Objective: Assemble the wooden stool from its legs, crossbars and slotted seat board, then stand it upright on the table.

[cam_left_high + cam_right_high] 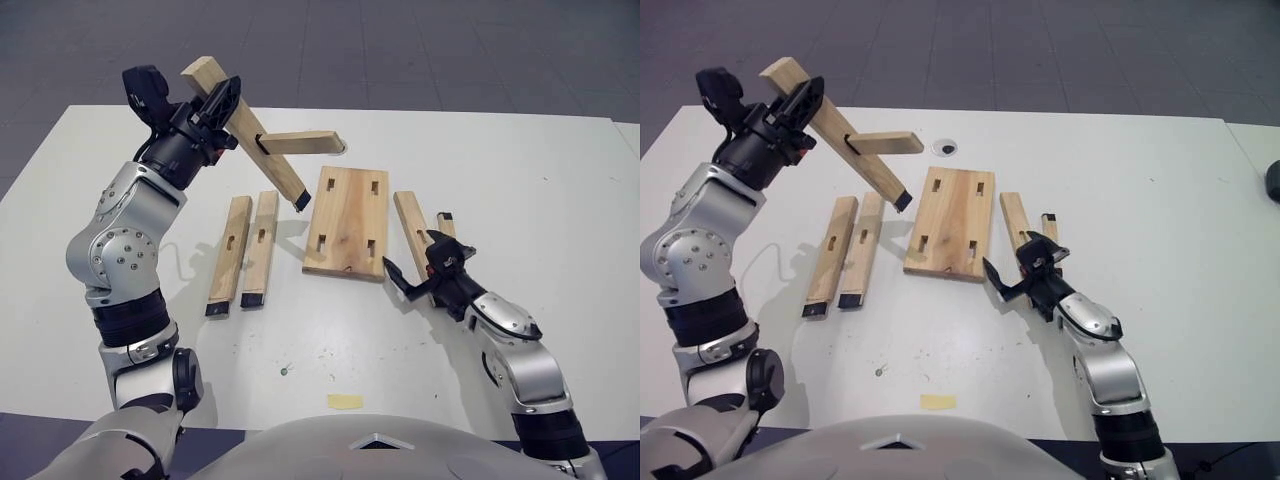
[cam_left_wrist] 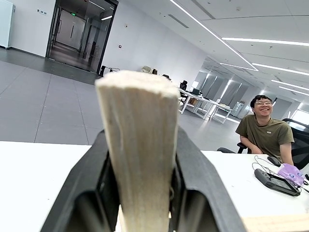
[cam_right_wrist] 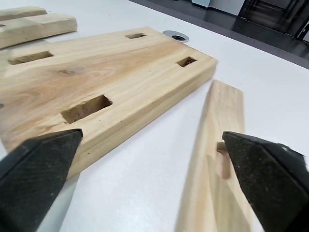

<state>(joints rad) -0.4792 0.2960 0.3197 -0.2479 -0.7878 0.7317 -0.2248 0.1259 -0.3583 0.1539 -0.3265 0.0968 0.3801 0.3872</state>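
Above the left half of the table (image 1: 560, 200), my left gripper (image 1: 222, 105) is clamped on a raised leg (image 1: 262, 150) whose crossbar (image 1: 300, 142), I judge, may drop out if tilted; my right gripper (image 1: 412, 258) hangs spread beside the flat seat board (image 1: 347, 220).

The right gripper (image 3: 152, 137) is recorded with its two black fingers (image 3: 38, 174) spread wide apart and nothing between them. One finger is seen before the near edge of the seat board (image 3: 111, 67), the other before a slotted leg (image 3: 219, 121) lying flat just right of that board. Four rectangular slots are noted in the board. Bare white table (image 3: 145, 183) is seen between board and leg. Two further legs (image 3: 34, 24) are observed side by side at far left. A round cable port (image 3: 175, 36) is set in the table just beyond the board.
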